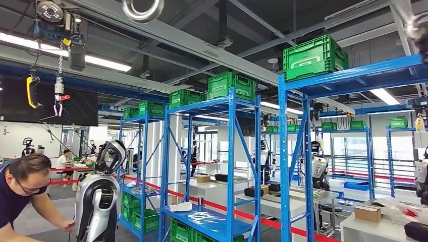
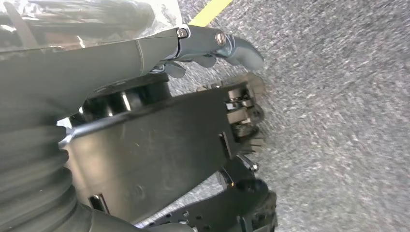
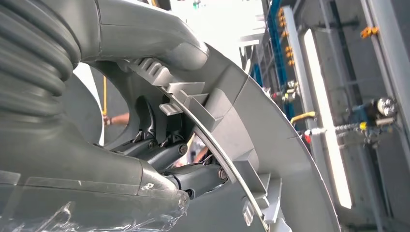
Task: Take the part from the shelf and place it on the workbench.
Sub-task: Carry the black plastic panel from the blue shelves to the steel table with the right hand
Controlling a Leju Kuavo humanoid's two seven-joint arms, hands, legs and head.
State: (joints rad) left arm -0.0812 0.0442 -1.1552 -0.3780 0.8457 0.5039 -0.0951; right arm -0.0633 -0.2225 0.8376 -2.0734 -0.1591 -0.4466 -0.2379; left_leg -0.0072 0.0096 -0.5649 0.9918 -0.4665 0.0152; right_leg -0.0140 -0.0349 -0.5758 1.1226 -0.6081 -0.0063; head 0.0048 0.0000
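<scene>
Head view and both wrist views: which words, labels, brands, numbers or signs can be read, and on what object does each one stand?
No text can be read in any view.
Blue overhead hanging sign between the blue steel shelf racks: it bears characters, too small and blurred to read.
Green plastic crates on the rack tops: no readable marking.
Brown cardboard box on the white workbench: no readable label.

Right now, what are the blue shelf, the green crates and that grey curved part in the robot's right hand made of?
Blue shelf: looks like painted steel, with thin perforated uprights and an even glossy blue. Green crates: moulded plastic, judging by the ribbed, slotted walls and uniform colour. Grey part, held by the right hand: probably matte moulded plastic, given its clips and ribs, though a thin bright strip along its edge may be metal.
</scene>
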